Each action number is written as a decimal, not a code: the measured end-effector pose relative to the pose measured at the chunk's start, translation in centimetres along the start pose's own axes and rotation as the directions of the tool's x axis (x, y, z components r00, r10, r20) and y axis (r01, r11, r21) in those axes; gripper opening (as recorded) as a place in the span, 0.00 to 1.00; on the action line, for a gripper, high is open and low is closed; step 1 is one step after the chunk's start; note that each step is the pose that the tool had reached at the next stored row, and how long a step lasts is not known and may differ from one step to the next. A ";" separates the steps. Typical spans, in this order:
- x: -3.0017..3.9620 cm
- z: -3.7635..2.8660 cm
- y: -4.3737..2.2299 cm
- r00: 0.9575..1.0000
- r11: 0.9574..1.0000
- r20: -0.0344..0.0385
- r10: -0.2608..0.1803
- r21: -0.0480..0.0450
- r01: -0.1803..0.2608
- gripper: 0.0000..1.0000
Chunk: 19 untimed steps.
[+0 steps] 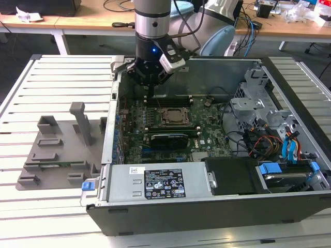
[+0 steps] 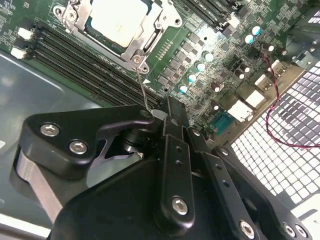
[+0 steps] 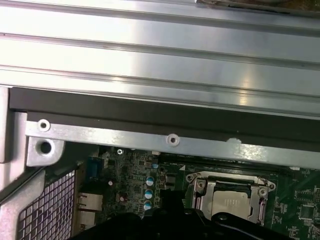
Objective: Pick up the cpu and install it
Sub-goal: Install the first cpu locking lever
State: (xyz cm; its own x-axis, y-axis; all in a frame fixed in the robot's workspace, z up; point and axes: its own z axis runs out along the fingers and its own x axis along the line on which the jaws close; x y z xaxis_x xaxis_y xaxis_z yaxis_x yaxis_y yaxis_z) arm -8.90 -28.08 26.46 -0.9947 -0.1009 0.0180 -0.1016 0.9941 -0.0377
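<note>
The cpu (image 1: 172, 117) sits in its socket on the motherboard (image 1: 207, 137), inside the open computer case (image 1: 207, 217). In the exterior view it appears as a pale square framed by the metal socket bracket (image 1: 172, 109). In the second wrist view the cpu (image 2: 120, 17) shows a bright, flat top with the bracket (image 2: 142, 47) closed around its edges; a thin wire lever (image 2: 141, 87) runs from the bracket corner toward the gripper. In the first wrist view the cpu (image 3: 231, 203) lies within the same frame, with faint print on its top that cannot be read.

Memory slots (image 2: 75, 62) run just beside the socket. A row of capacitors (image 2: 197, 75) stands near it.

The gripper (image 1: 150, 82) hangs over the motherboard, near the rear wall of the case and beside the socket, apart from the cpu. Its fingers are closed. It carries nothing that can be seen.

A power supply (image 1: 155, 182) lies along the near side of the case and bears a white and black label (image 1: 164, 183); its print is too small to read. Drive bays with blue latches (image 1: 270, 168) occupy the exterior view's right.

A grey fixture plate (image 1: 57, 155) with upright posts rests on the slatted table (image 1: 31, 93) on the exterior view's left, well apart from the gripper.
</note>
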 end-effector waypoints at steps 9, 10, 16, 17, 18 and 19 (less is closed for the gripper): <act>-0.95 0.00 -0.09 1.000 1.000 0.000 0.000 0.000 0.000 0.11; -1.03 0.00 -0.10 1.000 1.000 0.000 0.000 0.000 0.000 0.11; -1.57 0.00 -0.16 1.000 1.000 0.000 0.000 0.000 0.000 0.11; -1.67 0.00 -0.17 1.000 1.000 0.000 0.000 0.000 0.000 0.11; -1.75 0.00 -0.18 1.000 1.000 0.000 0.000 0.000 0.000 0.11; -1.86 0.00 -0.19 1.000 1.000 0.000 0.000 0.000 0.000 0.11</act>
State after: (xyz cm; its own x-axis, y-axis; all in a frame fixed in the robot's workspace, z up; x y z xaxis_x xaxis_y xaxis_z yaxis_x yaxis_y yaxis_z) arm -7.03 -28.08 26.43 -0.9947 -0.1009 0.0180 -0.1016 0.9941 -0.0377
